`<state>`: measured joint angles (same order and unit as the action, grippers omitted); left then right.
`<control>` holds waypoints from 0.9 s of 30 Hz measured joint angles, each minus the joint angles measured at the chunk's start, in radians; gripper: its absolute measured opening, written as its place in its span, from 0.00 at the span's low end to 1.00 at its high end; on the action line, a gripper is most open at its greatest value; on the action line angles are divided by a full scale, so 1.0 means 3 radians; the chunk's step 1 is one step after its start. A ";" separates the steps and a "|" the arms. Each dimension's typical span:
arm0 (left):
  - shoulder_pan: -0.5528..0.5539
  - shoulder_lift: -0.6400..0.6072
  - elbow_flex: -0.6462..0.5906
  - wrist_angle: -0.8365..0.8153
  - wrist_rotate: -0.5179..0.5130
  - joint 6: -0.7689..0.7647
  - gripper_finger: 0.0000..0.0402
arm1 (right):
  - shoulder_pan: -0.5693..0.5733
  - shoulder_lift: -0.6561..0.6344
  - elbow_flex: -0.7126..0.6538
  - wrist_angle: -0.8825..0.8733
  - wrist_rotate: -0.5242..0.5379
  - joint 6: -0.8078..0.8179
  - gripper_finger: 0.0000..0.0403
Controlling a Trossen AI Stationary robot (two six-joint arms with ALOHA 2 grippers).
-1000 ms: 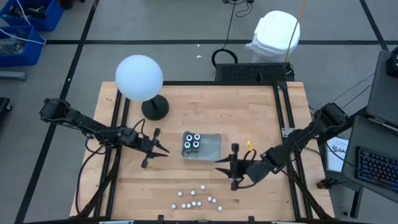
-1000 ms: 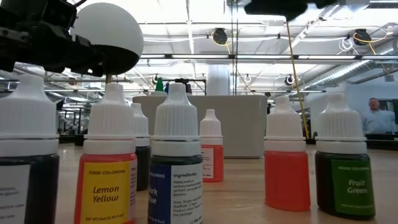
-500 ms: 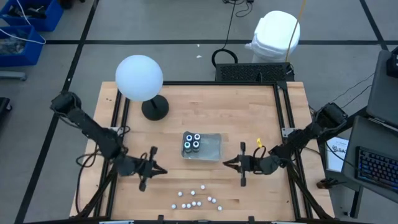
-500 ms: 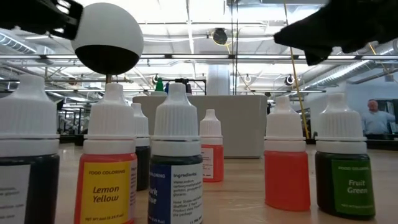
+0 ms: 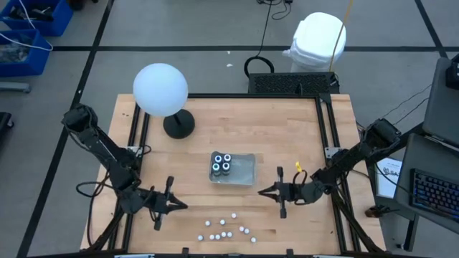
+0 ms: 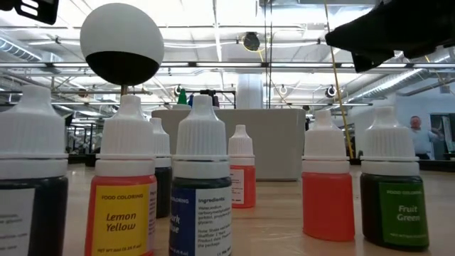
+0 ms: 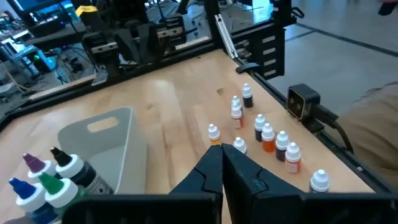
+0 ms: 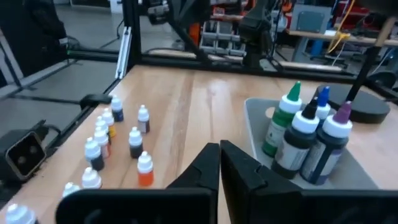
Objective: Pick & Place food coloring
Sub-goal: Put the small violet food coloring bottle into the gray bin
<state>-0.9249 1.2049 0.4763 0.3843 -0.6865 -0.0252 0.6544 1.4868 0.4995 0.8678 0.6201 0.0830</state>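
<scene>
A clear tray (image 5: 242,170) sits mid-table with several dark food coloring bottles (image 5: 221,164) standing in its left end; they also show in the left wrist view (image 7: 53,180) and the right wrist view (image 8: 306,134). Several small white-capped vials (image 5: 224,229) stand on the wood near the front edge, and close up in the low view (image 6: 201,192). My left gripper (image 5: 185,206) hovers shut, left of the vials, pointing right. My right gripper (image 5: 260,191) hovers shut, right of the tray, pointing left. Neither holds anything.
A white globe lamp (image 5: 160,89) on a dark round base (image 5: 178,125) stands at the table's far left. Black rails (image 5: 331,143) run along the table's sides. A person (image 6: 421,135) stands far off in the room behind.
My left gripper has swung from beside the tray's left end toward the table's near edge and a little left, and its fingers have shut. My right gripper has sunk and drawn slightly toward the right edge, and has also shut. No bottle or vial has moved.
</scene>
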 joint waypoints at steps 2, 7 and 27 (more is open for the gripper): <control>0.0001 0.0000 -0.0001 0.0009 0.0024 -0.0013 0.01 | -0.0012 0.0000 0.0000 0.0117 0.0002 -0.0031 0.01; 0.0001 0.0000 -0.0003 0.0054 0.0031 -0.0018 0.02 | 0.0043 -0.0011 0.0216 -0.0018 -0.0147 -0.0221 0.01; 0.0001 -0.0003 -0.0003 0.0102 0.0047 0.0340 0.08 | 0.0520 0.1440 0.3763 -0.4588 0.0030 0.1726 0.00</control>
<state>-0.9245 1.2041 0.4755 0.4149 -0.6724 0.0767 0.8104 1.9188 1.6283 -0.5085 0.6290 0.6009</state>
